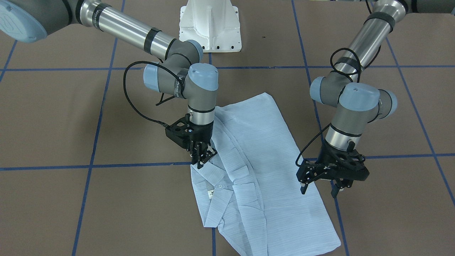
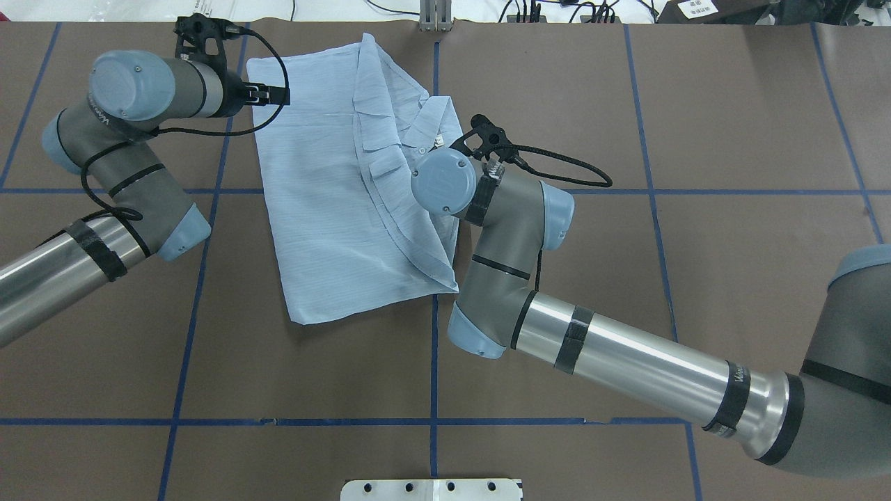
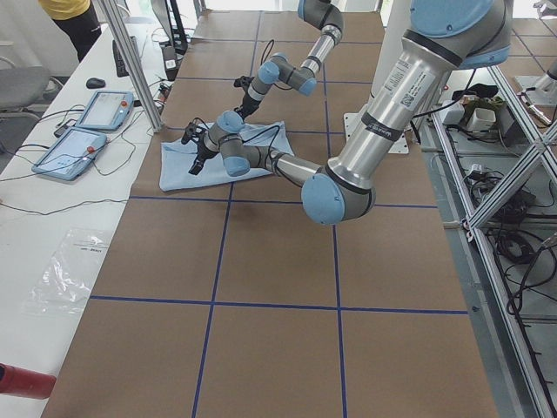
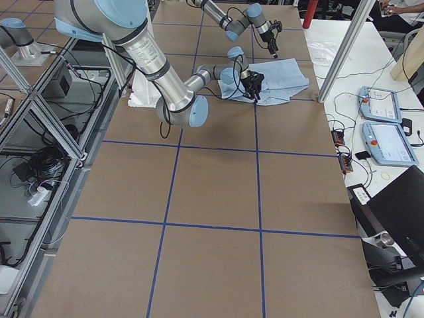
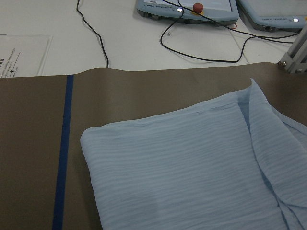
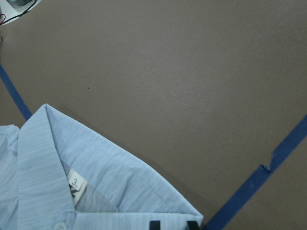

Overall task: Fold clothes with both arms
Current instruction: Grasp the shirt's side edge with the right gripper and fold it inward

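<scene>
Front-facing view: both grippers at the shirt's two long edges

Nearest the front camera is the collar end of the pale blue striped shirt [image 1: 263,170]. It lies flat on the brown table [image 1: 53,117], front up, slanted across a blue tape line [image 1: 106,166]. The collar [image 1: 217,208] is spread open and shows the white neck label [image 1: 211,193], with a small white button [image 1: 220,186] just beside it. Beyond the collar, folded flaps of cloth lie across the middle of the shirt.

A little farther back, the left gripper [image 1: 319,190] hangs at the shirt's edge on the robot's left side. Its jaws are spread wide and hold nothing. One fingertip is over the shirt's border, the other over bare table just beside the shirt. The left wrist camera looks down on a rounded, folded corner of the shirt.

Farther back again, at the shirt's opposite edge and just beyond the collar, the right gripper [image 1: 203,158] points down at a slant with its tips at the cloth. Its fingers are drawn close, with only a narrow gap between them. The right wrist camera shows two black fingertips [image 6: 154,224] at the collar's edge, but whether they pinch the cloth cannot be told.

Behind the grippers, the left arm [image 1: 355,103] and the right arm [image 1: 185,71] rise away on either side of the shirt. The hem end of the shirt points toward the white pedestal base [image 1: 210,28], well apart from it.
</scene>
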`<state>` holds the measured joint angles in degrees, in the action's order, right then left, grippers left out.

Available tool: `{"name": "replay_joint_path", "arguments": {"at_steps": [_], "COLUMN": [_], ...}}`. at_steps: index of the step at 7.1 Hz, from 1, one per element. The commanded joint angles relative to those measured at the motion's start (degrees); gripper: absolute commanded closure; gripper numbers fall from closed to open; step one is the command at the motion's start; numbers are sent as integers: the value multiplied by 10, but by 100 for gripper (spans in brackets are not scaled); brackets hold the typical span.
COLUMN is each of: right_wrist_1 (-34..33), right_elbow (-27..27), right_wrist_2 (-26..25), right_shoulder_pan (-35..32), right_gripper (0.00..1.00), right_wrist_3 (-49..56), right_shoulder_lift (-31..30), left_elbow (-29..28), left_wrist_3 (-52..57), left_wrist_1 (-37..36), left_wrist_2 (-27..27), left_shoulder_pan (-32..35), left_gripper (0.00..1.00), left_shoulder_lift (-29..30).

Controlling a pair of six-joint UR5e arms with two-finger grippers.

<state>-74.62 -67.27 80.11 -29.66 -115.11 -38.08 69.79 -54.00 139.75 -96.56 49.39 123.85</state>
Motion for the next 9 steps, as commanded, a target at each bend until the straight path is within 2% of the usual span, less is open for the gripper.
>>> {"name": "replay_joint_path", "arguments": {"at_steps": [1,2,4,5,7,9], "right_wrist_1": [0,-1,-2,-3,-7,-7], "right_elbow": [2,2,-10,-37,-156,-299], "right_wrist_2": [-1,-1,3,4,-1,-41], "right_shoulder_pan": [1,1,1,1,18,57], "right_gripper": [81,100,100,100,100,100], "right_wrist_3": [1,1,14,31,33,35], "right_shoulder_lift": [-1,-1,-2,-19,-116,-247], "left_elbow": [0,0,7,9,10,29], "left_wrist_3": [0,-1,-1,-1,-6,-12], "left_wrist_1": [0,0,0,0,0,0], "left_wrist_2": [0,0,1,0,1,1], "left_shoulder_pan": [0,0,-1,-1,-1,-7], "left_gripper": [0,0,0,0,0,0], "left_shoulder_lift": [0,-2,-3,-3,-3,-19]}}
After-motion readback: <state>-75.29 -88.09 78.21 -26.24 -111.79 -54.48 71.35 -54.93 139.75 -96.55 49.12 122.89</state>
